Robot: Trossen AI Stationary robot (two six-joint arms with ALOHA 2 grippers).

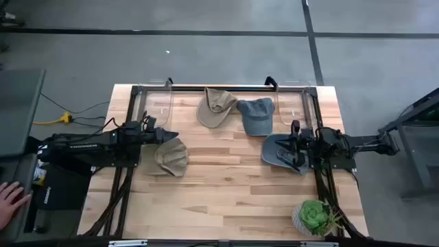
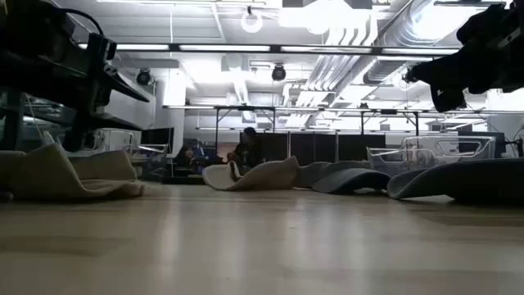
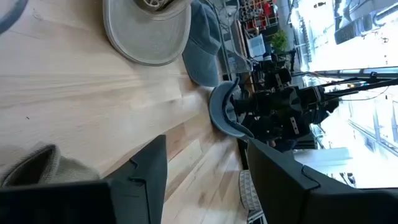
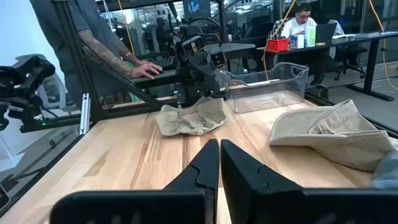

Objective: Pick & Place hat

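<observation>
On the left half of the wooden table (image 1: 226,185), an olive hat (image 1: 171,156) is lying crumpled, just beside my left gripper (image 1: 164,135), whose fingers are standing apart and holding nothing; in the left wrist view the same hat (image 3: 34,165) is showing at the edge beside one finger. Toward the right edge, a dark blue-grey hat (image 1: 278,151) is lying directly under my right gripper (image 1: 298,143), which is hanging above it with its fingers pressed together and gripping nothing. At the far side of the table, a tan hat (image 1: 215,106) is resting upturned, touching a blue cap (image 1: 255,115) on its right. Behind those two, a clear plastic bin (image 1: 159,103) is sitting at the far left corner and a second clear bin (image 1: 291,104) at the far right. Near the front right corner, a small green potted plant (image 1: 315,217) is standing. Off the table's left side, a person's hand (image 1: 9,199) is resting on a dark surface.
</observation>
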